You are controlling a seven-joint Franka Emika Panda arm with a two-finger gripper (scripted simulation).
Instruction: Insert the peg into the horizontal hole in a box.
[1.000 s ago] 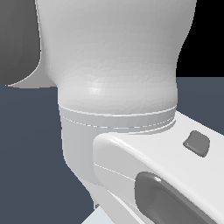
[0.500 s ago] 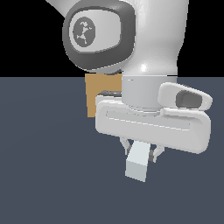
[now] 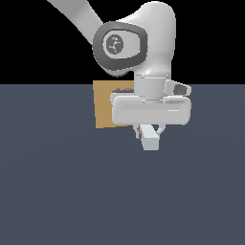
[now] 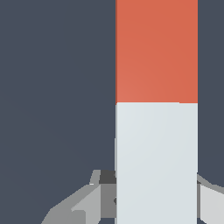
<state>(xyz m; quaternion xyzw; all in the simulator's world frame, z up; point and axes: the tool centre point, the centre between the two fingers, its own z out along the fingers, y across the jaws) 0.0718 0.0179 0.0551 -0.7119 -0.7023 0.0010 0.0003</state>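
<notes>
In the exterior view my gripper is shut on the peg. Its white end faces the camera and a sliver of orange-red shows behind it. The tan box stands behind the hand, toward the exterior view's left, and the hand covers part of it. The hole is hidden. In the wrist view the peg runs lengthwise away from the gripper. The white section lies between the grey fingers and the orange-red section lies beyond them.
Below and around the gripper is a flat dark grey-blue floor. The arm's white wrist link and its grey joint cap rise above the hand and cover the box's upper right corner.
The arm has drawn back from the camera. The hand and the gripped peg now look smaller and sit higher in the picture, closer to the box.
</notes>
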